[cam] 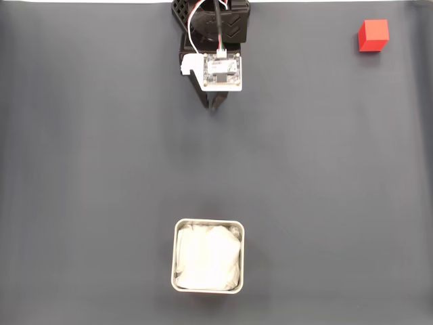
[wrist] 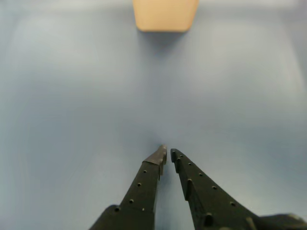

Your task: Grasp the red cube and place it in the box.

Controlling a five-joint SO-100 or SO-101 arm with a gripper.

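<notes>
red cube point(cam: 373, 35) sits square-on, well apart from gripper point(wrist: 168, 153)

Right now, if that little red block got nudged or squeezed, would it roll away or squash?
Probably neither. The cube has flat faces and sits flat on the mat, so a nudge should slide it, not roll it. Its crisp edges suggest it is stiff, so it would likely keep its shape. The matte faces look easy to hold, though the tool, tips nearly together, would have to open first.
</notes>
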